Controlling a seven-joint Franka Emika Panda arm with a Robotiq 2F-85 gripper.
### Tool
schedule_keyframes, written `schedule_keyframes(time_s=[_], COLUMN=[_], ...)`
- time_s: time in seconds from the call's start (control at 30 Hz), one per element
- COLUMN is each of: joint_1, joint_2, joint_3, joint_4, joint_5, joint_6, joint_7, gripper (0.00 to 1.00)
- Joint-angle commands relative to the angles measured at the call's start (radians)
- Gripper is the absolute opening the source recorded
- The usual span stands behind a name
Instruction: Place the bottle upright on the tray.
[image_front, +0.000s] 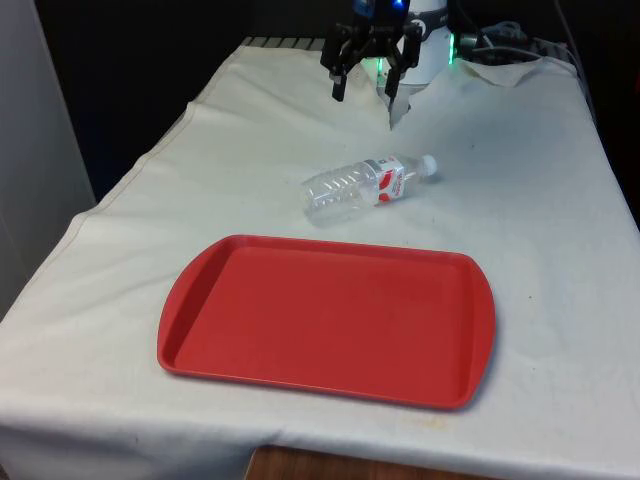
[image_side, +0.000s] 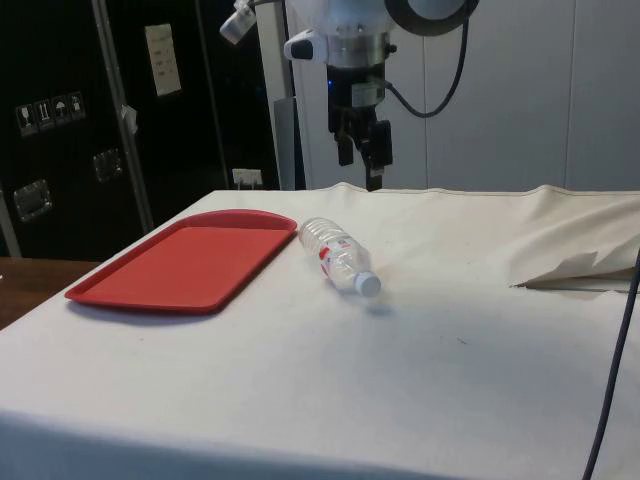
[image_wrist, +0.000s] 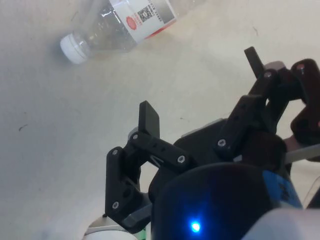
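We count one bottle (image_front: 367, 186) and one red tray (image_front: 330, 318) on the tabletop (image_front: 540, 220), which is covered by a white cloth; the bottle is clear plastic with a white cap (image_front: 429, 163) and a red and white label (image_front: 389, 180), and it lies on its side, not on the tray; it rests on the cloth just beyond the tray's far rim, between the tray and the gripper (image_front: 366, 87); in the front view its long axis runs slantwise, with the cap pointing towards the front view's right and slightly away towards the far end, and the base towards the front view's left; in the side view (image_side: 340, 255) the cap end points away from the tray (image_side: 190, 262) and the base lies close beside the tray's edge, though we cannot tell whether they touch; the gripper hangs in the air above the cloth, apart from the bottle, its two fingers (image_wrist: 148, 120) spread wide and holding nothing; the tray carries nothing.
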Motion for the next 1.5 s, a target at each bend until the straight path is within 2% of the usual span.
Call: schedule_keyframes(time_s=[0.0,0.03,0.27,0.3,0.33,0.6,0.63,0.7,0.93,0.97,1.0,1.23,1.27,1.3,1.47], joint_1=[0.000,-0.003,-0.003,0.000,-0.003,-0.003,0.000,-0.003,-0.003,0.000,-0.003,-0.003,0.000,-0.003,-0.003], joint_2=[0.000,0.003,0.005,0.003,0.006,0.010,0.009,0.011,0.012,0.011,0.012,0.014,0.012,0.014,0.016], joint_3=[0.000,0.000,0.000,0.000,0.000,-0.001,0.000,-0.001,-0.001,0.000,-0.001,0.000,0.000,0.000,0.000], joint_4=[0.000,-0.002,-0.001,0.000,-0.001,-0.001,0.000,0.000,0.000,0.000,0.000,0.001,0.000,0.001,0.002], joint_5=[-0.006,-0.034,-0.079,-0.058,-0.091,-0.142,-0.124,-0.161,-0.214,-0.198,-0.222,-0.275,-0.251,-0.283,-0.324], joint_6=[0.001,0.019,0.023,0.006,0.024,0.030,0.016,0.030,0.030,0.017,0.030,0.030,0.017,0.030,0.030], joint_7=[0.000,0.000,-0.005,-0.007,-0.006,-0.008,-0.011,-0.010,-0.012,-0.015,-0.012,-0.013,-0.017,-0.013,-0.012], gripper=[1.00,1.00,1.00,1.00,1.00,1.00,1.00,1.00,1.00,1.00,1.00,1.00,1.00,1.00,1.00])
